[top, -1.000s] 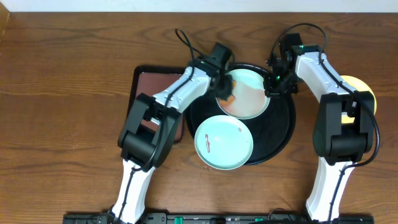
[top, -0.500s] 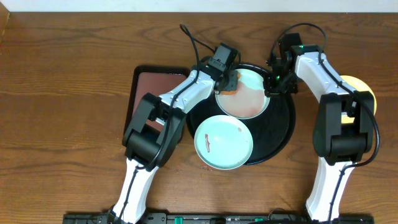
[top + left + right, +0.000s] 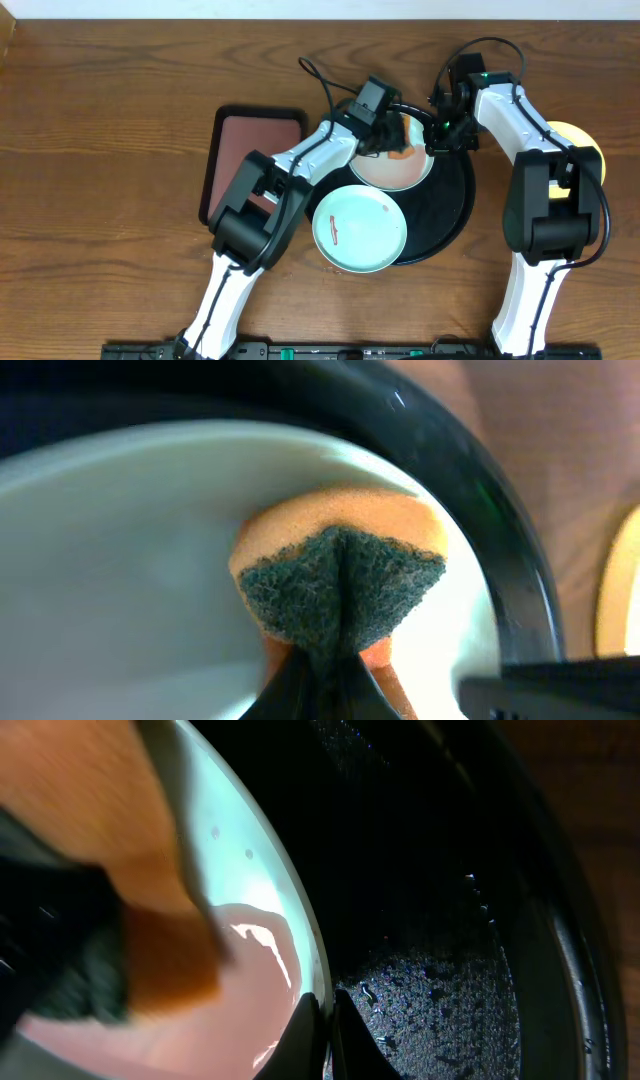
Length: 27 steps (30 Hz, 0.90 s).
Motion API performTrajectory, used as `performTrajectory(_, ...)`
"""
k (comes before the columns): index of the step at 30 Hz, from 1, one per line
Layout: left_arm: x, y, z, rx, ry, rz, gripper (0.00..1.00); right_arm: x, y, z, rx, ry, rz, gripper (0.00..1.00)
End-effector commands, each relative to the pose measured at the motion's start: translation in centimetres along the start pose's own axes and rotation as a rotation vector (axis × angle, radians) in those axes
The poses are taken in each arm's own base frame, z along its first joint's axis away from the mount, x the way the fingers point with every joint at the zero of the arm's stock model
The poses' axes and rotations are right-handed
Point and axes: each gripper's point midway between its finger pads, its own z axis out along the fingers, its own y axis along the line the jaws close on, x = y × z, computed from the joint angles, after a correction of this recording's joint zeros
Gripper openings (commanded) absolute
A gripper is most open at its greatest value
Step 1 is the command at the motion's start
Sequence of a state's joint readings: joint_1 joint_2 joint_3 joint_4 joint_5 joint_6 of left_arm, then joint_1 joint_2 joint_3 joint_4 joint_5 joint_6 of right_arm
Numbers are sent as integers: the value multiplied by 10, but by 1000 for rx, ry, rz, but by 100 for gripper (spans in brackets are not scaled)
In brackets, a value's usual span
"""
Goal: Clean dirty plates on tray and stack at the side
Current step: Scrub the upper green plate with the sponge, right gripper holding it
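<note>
The round black tray (image 3: 450, 215) holds two mint plates. The far plate (image 3: 385, 170) has a reddish film over it. My left gripper (image 3: 397, 146) is shut on an orange sponge with a green scouring side (image 3: 340, 585) and presses it on that plate's far right part. My right gripper (image 3: 433, 140) is shut on the same plate's right rim (image 3: 300, 935). The near mint plate (image 3: 360, 228) carries thin reddish smears and overhangs the tray's front. A pale yellow plate (image 3: 585, 140) lies on the table at the right, partly hidden by my right arm.
A rectangular maroon tray with a black rim (image 3: 245, 150) lies left of the round tray. Wet droplets cover the black tray's floor (image 3: 430, 980). Cables run from both wrists above the tray. Bare wooden table (image 3: 100, 200) surrounds everything.
My left gripper has swept the sponge across the far plate from its left edge toward its right side. The right gripper has kept its hold on the rim.
</note>
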<state>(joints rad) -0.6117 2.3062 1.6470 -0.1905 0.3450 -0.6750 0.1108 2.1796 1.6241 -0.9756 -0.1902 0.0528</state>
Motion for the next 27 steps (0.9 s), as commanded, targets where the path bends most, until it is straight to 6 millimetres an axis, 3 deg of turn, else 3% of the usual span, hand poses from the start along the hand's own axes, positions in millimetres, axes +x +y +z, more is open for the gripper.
performTrajectory(1, 42, 8, 22, 2, 130, -26, 7, 13, 0, 16, 21, 60, -2, 1)
performTrajectory(5, 53, 21, 20, -44, 178, -20, 7, 13, 0, 16, 21, 62, -2, 1)
performTrajectory(11, 61, 70, 2, -170, 275, -8, 8, 13, 0, 16, 20, 62, -2, 1)
performTrajectory(14, 44, 114, -18, -303, 258, 6, 7, 13, 0, 16, 20, 62, -2, 1)
performTrajectory(18, 14, 149, -48, -478, 173, 82, 7, 13, 0, 16, 21, 61, -2, 1)
performTrajectory(22, -8, 150, -73, -557, 95, 150, 7, 13, 0, 16, 21, 62, -2, 1)
performTrajectory(27, -33, 123, -106, -534, -9, 176, 7, 13, 0, 16, 21, 62, -2, 1)
